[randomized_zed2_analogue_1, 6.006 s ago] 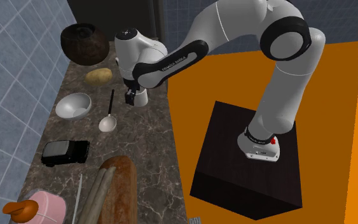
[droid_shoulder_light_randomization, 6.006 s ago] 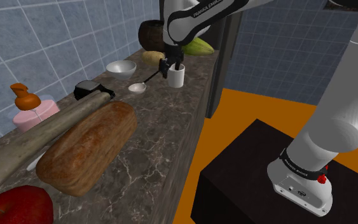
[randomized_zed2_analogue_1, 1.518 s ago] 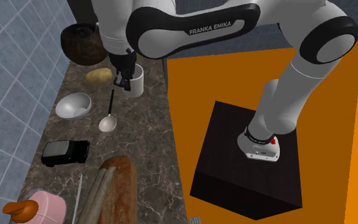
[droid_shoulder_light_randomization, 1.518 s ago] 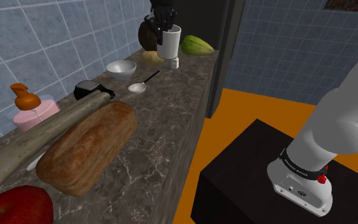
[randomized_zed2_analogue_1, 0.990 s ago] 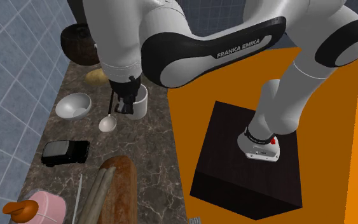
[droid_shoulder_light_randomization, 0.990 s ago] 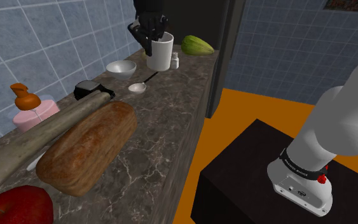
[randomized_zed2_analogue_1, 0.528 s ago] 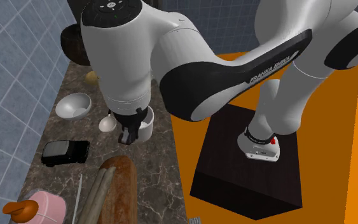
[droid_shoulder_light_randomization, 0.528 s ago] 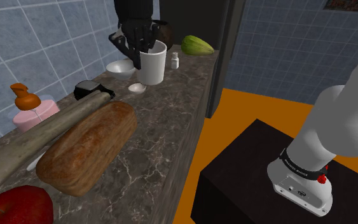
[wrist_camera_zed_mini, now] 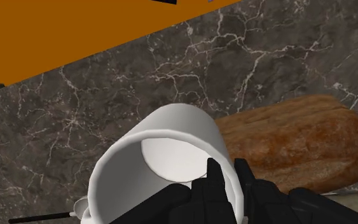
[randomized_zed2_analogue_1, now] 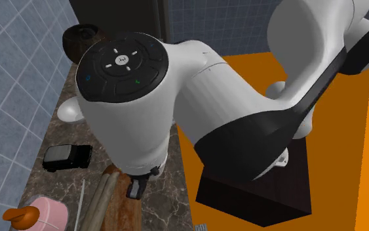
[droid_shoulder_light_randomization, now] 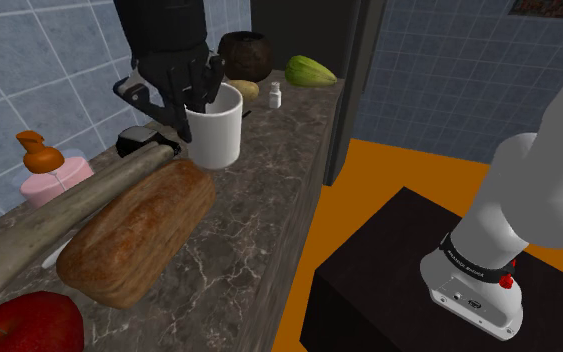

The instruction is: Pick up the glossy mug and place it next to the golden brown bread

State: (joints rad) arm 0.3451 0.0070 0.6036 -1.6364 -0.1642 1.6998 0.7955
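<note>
Over the dark marble countertop (droid_shoulder_light_randomization: 259,230), the black gripper (droid_shoulder_light_randomization: 191,100), clamped on a glossy white mug (droid_shoulder_light_randomization: 215,130), has brought it beside the golden-brown loaf (droid_shoulder_light_randomization: 139,232); lowering likely remains.

I counted one white mug (droid_shoulder_light_randomization: 217,128), one brown bread loaf (droid_shoulder_light_randomization: 139,230), one red apple (droid_shoulder_light_randomization: 27,326) beside the loaf, one pink bottle (droid_shoulder_light_randomization: 54,180) and one black toy car (randomized_zed2_analogue_1: 66,157) on the loaf's wall side. Far past the loaf were one potato (droid_shoulder_light_randomization: 249,90), one green fruit (droid_shoulder_light_randomization: 311,70) and one round brown pot (droid_shoulder_light_randomization: 244,50).

A kitchen: blue wall tiles (droid_shoulder_light_randomization: 49,70) behind a marble surface (droid_shoulder_light_randomization: 259,225) carrying bread (droid_shoulder_light_randomization: 139,235), an apple (droid_shoulder_light_randomization: 24,325) and a soap dispenser (droid_shoulder_light_randomization: 49,175).
</note>
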